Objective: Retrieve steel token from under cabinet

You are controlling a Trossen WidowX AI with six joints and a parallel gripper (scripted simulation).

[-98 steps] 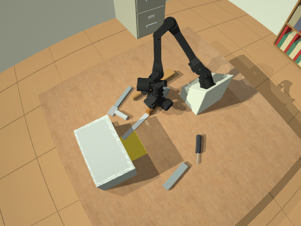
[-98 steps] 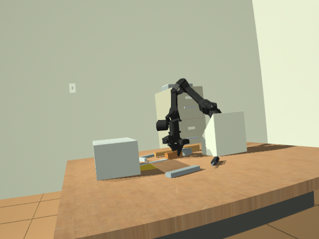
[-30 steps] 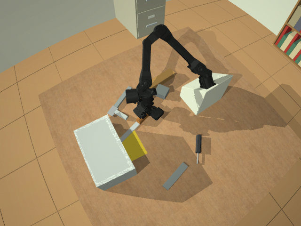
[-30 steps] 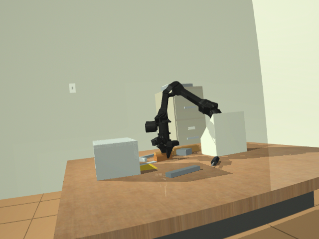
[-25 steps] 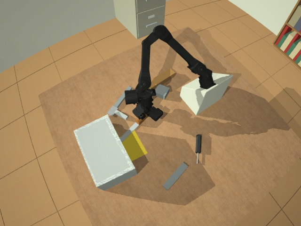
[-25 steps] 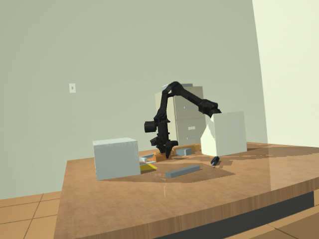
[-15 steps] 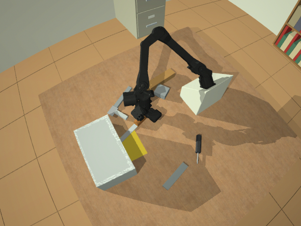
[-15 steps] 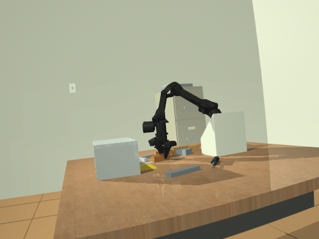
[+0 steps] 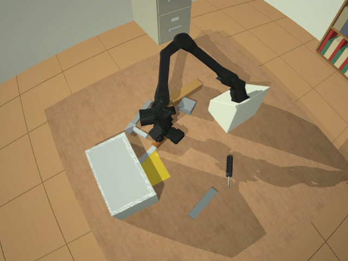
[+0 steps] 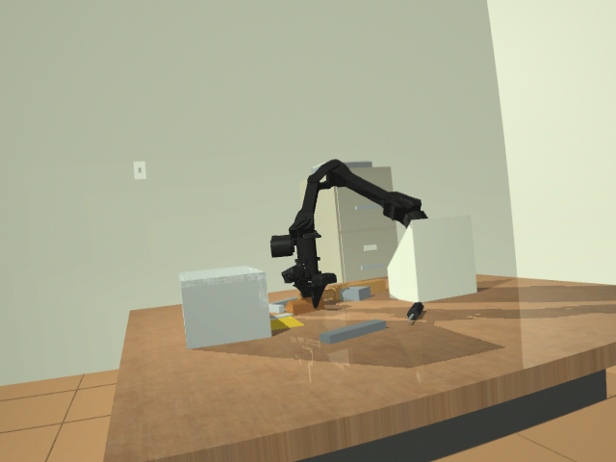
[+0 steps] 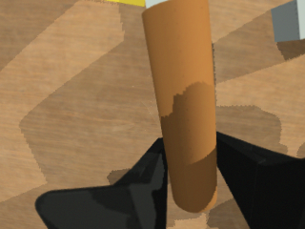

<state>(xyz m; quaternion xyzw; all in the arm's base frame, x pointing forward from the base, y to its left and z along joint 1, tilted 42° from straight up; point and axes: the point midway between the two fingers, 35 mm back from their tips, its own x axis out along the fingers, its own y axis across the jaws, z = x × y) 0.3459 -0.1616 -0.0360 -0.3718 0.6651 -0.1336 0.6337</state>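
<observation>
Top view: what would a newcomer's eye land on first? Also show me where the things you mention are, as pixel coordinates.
Probably the black arm (image 9: 164, 77) (image 10: 309, 198), arching over the table with its jaws shut on an orange handle (image 9: 156, 143) (image 10: 300, 305) (image 11: 186, 95). Next, the pale box-shaped cabinet (image 9: 118, 174) (image 10: 226, 310) at left, and the bright yellow patch (image 9: 162, 169) (image 10: 290, 322) beside it, under the handle's flat metal blade (image 9: 148, 153).
</observation>
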